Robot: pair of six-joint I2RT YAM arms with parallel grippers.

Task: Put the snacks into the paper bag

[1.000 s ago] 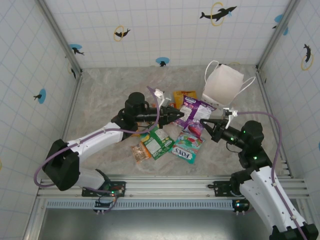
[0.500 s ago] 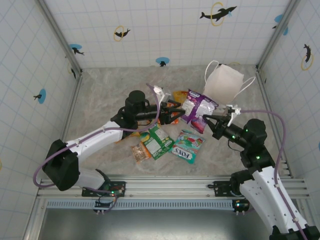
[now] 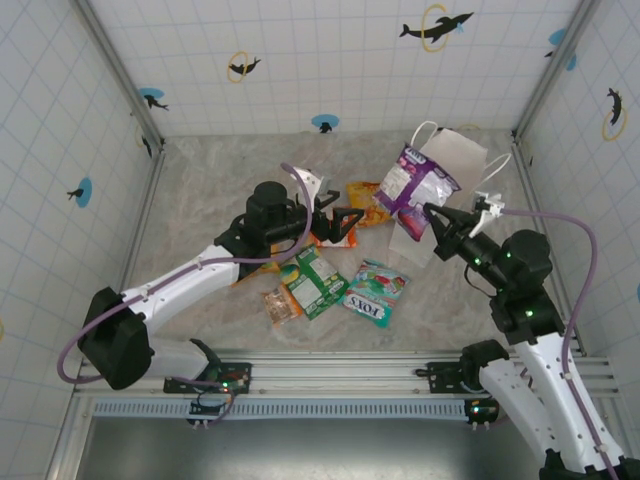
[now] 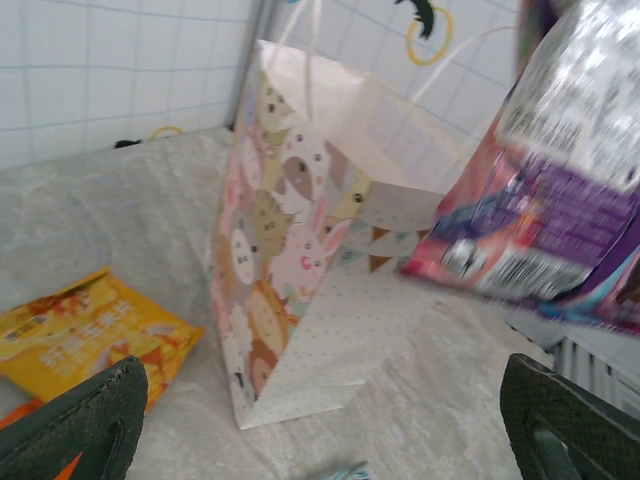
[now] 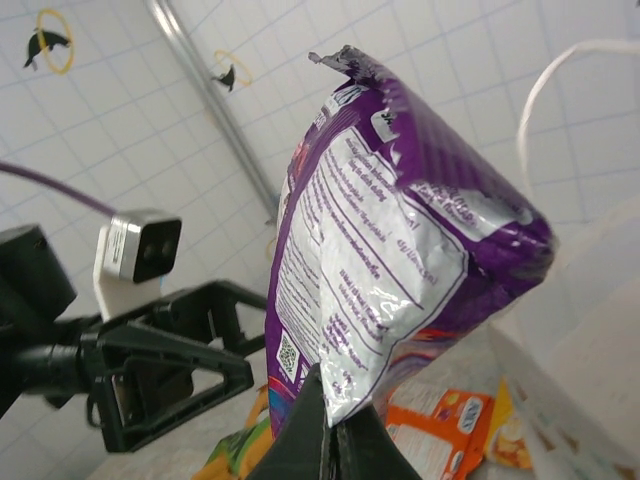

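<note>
Right gripper (image 3: 434, 214) jaws pinched tight on the bottom edge of the purple packet (image 3: 415, 180), holding it up off the table (image 3: 220, 190), right against the near-left side of the paper bag (image 3: 458, 158). In the top view the packet overlaps the bag's left edge; can't tell if any of it is over the mouth yet. Packet's long axis runs straight on from the fingers, pinched end low, crimped top end pointing up and away toward the bag's rim, printed back face toward the right wrist camera. Bag stands upright, mouth up, animal-print narrow side facing the left arm. Left gripper (image 3: 350, 222) jaws spread wide, empty, well to the left of the bag and aimed at it; in its wrist view the purple packet hangs high, between it and the bag's top. Right arm is the nearer one to the bag and carries the load. Judgement: step in hand is getting the purple packet over the bag's mouth. That needs a short carry toward the bag's far-right, then a tip so the long axis points down into the opening, crimped end first. Risk: a packet corner catches the rim and tips the light bag. Other snacks lie flat, all left or near-left of the bag: yellow packet (image 4: 90, 335), orange packet (image 5: 440, 425), green packet (image 3: 314, 283), teal packet (image 3: 376, 294), small brown packet (image 3: 280, 302).
</note>
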